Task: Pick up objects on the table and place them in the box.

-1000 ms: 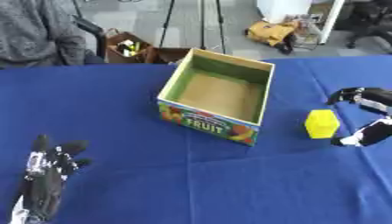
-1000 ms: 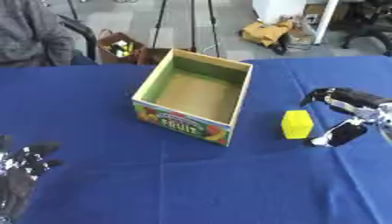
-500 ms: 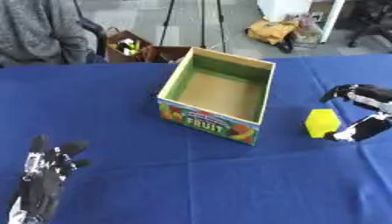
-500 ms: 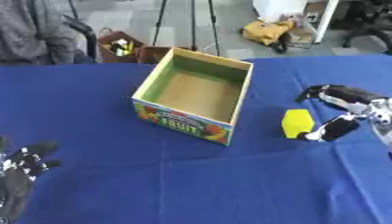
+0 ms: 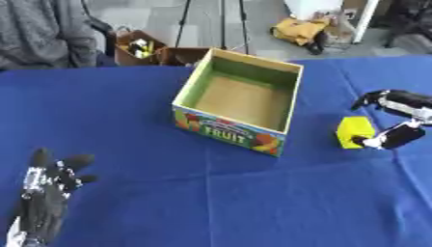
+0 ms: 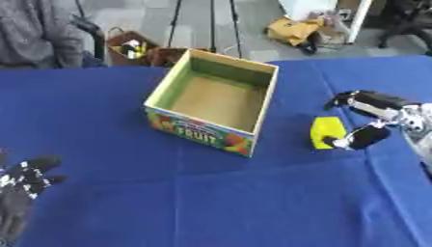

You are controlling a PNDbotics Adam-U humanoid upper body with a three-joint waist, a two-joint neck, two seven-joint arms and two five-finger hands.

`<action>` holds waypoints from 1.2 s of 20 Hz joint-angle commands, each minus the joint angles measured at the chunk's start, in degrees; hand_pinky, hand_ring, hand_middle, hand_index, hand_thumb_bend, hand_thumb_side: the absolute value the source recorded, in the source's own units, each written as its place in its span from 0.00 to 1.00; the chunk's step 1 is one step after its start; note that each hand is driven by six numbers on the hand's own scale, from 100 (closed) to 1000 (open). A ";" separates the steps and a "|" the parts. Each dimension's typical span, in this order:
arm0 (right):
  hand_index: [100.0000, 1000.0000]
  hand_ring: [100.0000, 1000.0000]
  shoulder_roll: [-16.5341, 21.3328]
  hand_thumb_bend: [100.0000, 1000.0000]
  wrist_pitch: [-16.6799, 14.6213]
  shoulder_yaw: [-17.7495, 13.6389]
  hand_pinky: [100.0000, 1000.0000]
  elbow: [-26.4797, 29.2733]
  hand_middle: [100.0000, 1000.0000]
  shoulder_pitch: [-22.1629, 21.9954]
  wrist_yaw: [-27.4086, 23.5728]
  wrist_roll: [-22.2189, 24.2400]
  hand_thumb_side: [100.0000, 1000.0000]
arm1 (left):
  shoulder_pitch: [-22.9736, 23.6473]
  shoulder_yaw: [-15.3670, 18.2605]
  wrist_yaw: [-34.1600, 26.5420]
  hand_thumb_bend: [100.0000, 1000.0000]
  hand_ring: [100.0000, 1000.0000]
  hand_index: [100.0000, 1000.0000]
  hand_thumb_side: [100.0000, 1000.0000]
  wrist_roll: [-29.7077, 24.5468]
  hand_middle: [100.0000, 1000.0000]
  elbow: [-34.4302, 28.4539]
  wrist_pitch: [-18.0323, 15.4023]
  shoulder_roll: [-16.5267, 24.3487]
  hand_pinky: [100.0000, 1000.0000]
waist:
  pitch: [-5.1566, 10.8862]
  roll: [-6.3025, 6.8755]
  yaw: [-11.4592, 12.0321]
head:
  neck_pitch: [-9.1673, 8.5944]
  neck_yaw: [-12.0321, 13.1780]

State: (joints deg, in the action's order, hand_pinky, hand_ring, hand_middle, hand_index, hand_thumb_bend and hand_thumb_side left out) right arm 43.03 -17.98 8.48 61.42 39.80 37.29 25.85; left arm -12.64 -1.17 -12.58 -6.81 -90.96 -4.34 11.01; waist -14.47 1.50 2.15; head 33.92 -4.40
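A yellow block [image 6: 325, 131] sits on the blue table [image 6: 211, 202], just right of an open cardboard box [image 5: 242, 99] printed with "FRUIT"; the box looks empty. My right hand [image 6: 375, 116] comes in from the right edge, fingers spread around the block: the thumb [image 6: 358, 138] touches its lower right corner, the other fingers arch above and behind it. The block still rests on the cloth. My left hand [image 5: 47, 195] lies open at the lower left, fingers pointing up, far from both.
Beyond the table's far edge are a seated person in grey [image 5: 42, 34], a brown bag [image 5: 139, 48], tripod legs and a yellow bag [image 5: 300, 31] on the floor. Blue cloth stretches in front of the box.
My right hand has moved left toward the yellow block, its thumb now touching the block's corner. The left hand has stayed put.
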 commanded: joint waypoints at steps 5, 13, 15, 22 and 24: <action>0.81 0.84 0.75 0.23 -0.39 -0.38 0.77 -0.36 0.76 0.69 1.21 0.75 0.20 | -0.97 -0.24 0.12 0.42 0.84 0.63 1.00 -0.51 0.68 -0.61 -0.11 0.33 0.70 | 0.87 0.02 -0.05 | 0.31 -0.14; 0.69 0.75 0.48 0.13 -0.49 -0.32 0.72 -0.37 0.58 0.55 1.78 0.51 0.17 | -0.88 -0.11 0.11 0.42 0.84 0.63 1.00 -0.50 0.68 -0.54 -0.11 0.19 0.70 | 0.94 0.02 -0.14 | 0.50 -0.08; 0.58 0.71 0.44 0.09 -0.46 -0.35 0.67 -0.03 0.46 0.51 1.53 -0.40 0.15 | -0.86 -0.07 0.11 0.42 0.84 0.63 1.00 -0.47 0.68 -0.53 -0.10 0.18 0.70 | 0.96 0.04 -0.21 | 0.48 -0.05; 0.28 0.61 0.66 0.00 0.06 -0.58 0.60 1.94 0.18 0.53 -1.19 -7.02 0.13 | -0.73 0.06 0.10 0.42 0.84 0.63 1.00 -0.37 0.68 -0.43 -0.08 0.14 0.70 | 1.18 -0.11 -0.52 | 0.47 0.14; 0.27 0.60 0.89 0.00 0.35 -0.59 0.60 3.03 0.16 0.68 -2.31 -8.23 0.18 | -0.65 0.08 0.12 0.42 0.84 0.63 1.00 -0.36 0.68 -0.38 -0.08 0.16 0.70 | 1.29 -0.19 -0.72 | 0.63 0.15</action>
State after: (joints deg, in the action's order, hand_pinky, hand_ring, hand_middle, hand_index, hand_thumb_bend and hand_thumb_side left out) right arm 42.07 -17.76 8.50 62.78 39.41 35.97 18.68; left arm -12.86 -1.18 -12.58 -7.18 -90.73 -4.31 10.55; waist -14.32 1.55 1.44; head 34.22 -4.35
